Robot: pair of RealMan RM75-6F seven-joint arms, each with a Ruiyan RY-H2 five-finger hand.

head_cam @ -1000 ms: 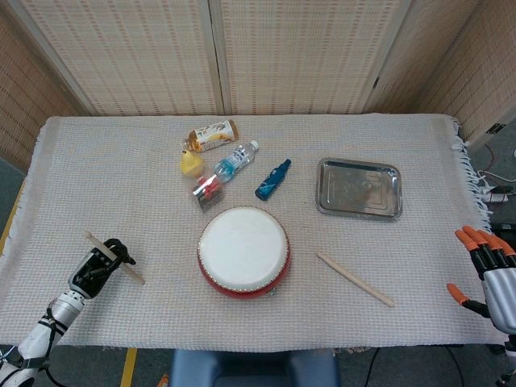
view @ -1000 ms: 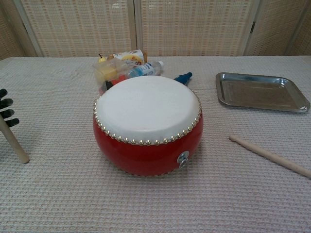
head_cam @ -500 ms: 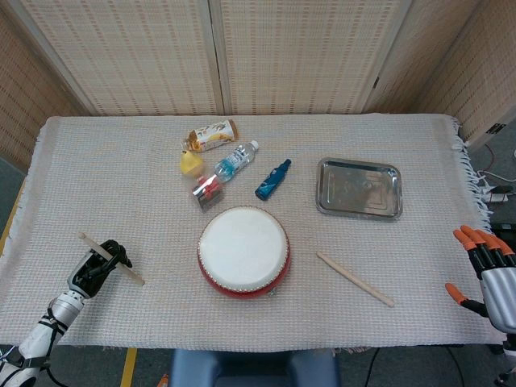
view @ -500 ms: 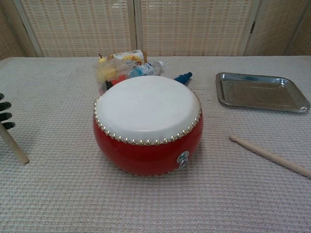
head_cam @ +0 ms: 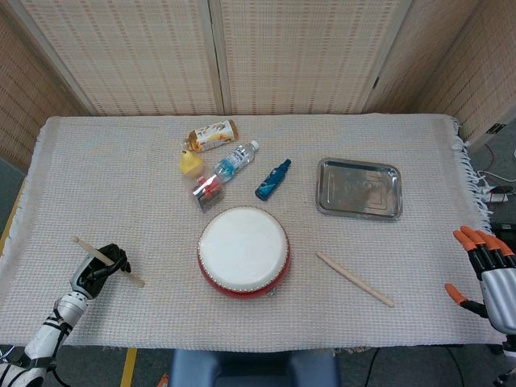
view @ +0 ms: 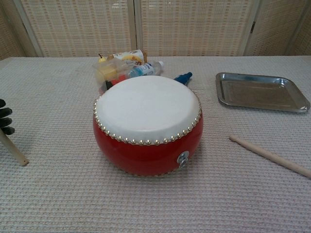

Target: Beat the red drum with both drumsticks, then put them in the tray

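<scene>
From the head view: black left hand [head_cam: 98,268] wrapped around a pale wooden drumstick [head_cam: 109,261] near the left table edge; right hand [head_cam: 484,270] with orange-tipped fingers [head_cam: 472,239] spread, holding nothing, beyond the right edge. Between them, round red drum with white skin [head_cam: 243,250], second wooden drumstick [head_cam: 355,278] lying just right of it, rectangular metal tray [head_cam: 359,187] further back. From the chest view: dark left fingertips [view: 5,120] at the frame's left edge above the held stick's end [view: 14,150], drum [view: 147,124] in the centre, loose stick [view: 269,155] and tray [view: 262,91] to the right.

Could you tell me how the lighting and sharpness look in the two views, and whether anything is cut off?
Head view: even, soft light, sharp throughout, faint reflections on the metal tray. Chest view: the red drum is crisp with a mild sheen; the left hand and its drumstick are cropped at the frame edge.
</scene>
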